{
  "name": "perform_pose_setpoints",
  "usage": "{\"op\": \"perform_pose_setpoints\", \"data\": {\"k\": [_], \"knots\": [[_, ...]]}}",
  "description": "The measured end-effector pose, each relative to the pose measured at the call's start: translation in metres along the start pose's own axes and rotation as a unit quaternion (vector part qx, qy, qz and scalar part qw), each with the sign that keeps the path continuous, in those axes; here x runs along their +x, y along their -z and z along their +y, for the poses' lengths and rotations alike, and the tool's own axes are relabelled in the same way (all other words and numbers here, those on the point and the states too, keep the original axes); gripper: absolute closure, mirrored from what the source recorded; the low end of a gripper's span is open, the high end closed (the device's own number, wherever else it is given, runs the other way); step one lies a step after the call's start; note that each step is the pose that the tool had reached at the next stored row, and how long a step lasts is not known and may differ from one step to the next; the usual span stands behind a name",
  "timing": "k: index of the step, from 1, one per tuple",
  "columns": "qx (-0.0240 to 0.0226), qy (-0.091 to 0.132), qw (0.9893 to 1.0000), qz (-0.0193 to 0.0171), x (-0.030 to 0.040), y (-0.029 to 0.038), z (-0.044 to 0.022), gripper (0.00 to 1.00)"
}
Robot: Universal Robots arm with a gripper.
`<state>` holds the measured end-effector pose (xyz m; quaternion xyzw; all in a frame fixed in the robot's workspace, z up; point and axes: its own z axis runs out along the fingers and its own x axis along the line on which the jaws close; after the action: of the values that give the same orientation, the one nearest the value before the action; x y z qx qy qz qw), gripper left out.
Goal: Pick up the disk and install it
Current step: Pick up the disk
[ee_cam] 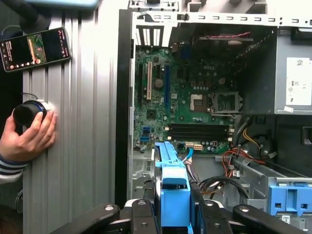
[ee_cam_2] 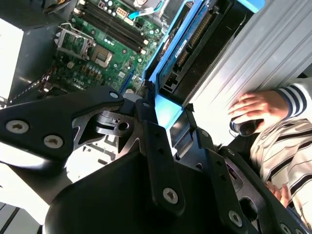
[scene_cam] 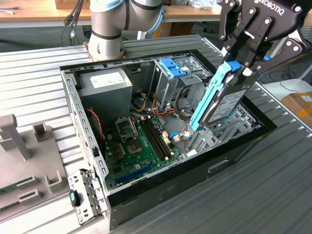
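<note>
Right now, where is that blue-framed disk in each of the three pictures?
Exterior view: the disk hangs tilted in the gripper, over the open computer case, toward the exterior view's right.
Second wrist view: the disk juts from the gripper, beside the motherboard.
First wrist view: the disk is edge-on in the gripper, motherboard beyond.
Shared landmark: the green motherboard.
</note>
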<state>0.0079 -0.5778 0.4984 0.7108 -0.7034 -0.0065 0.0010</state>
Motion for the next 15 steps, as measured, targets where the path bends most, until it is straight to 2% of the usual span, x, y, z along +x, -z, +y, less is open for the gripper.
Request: {"op": "perform_pose_setpoints", "data": {"k": [2, 4, 6, 8, 9, 13, 15], "knots": [[-0.0003, 0.000, 1.0000, 0.0011, 0.0001, -0.0004, -0.0073, 0.63], [-0.0010, 0.000, 1.0000, 0.0034, 0.0004, -0.0007, -0.0207, 0.63], [-0.0014, 0.000, 1.0000, 0.0046, 0.0010, -0.0014, -0.0300, 0.63], [-0.0020, 0.000, 1.0000, 0.0073, 0.0012, -0.0026, -0.0475, 0.63], [-0.0021, -0.001, 1.0000, 0.0085, 0.0014, -0.0044, -0.0512, 0.63], [-0.0022, -0.001, 1.0000, 0.0084, 0.0001, -0.0081, -0.0534, 0.63], [-0.0022, -0.001, 1.0000, 0.0084, -0.0018, -0.0091, -0.0569, 0.63]]}}
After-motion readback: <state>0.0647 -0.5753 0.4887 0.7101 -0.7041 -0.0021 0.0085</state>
